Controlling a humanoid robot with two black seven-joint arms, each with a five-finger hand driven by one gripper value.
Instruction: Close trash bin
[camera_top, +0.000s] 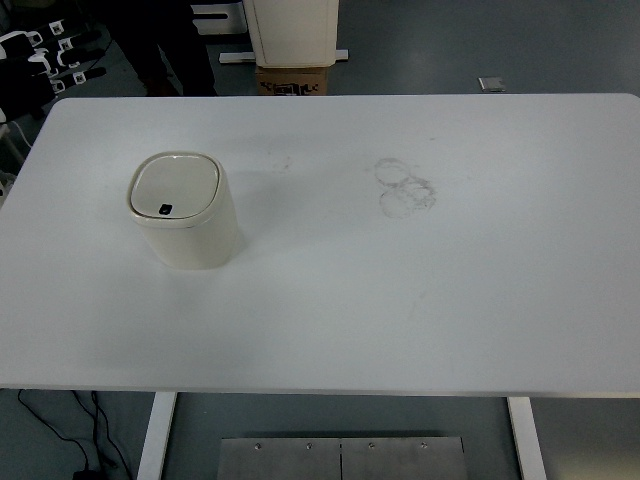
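A cream trash bin (190, 235) stands upright on the left part of the white table (400, 300). Its lid (173, 187) lies flat and shut, with a small black button (163, 209) at the near edge. My left hand (62, 62) is at the top left corner of the view, beyond the table's far left corner and well away from the bin. Its fingers are spread and hold nothing. The right arm does not show.
Faint ring stains (403, 187) mark the table's middle. Behind the far edge stand a cardboard box (295, 80) and a white cabinet (292, 30). A person's dark legs (165, 45) show at the top left.
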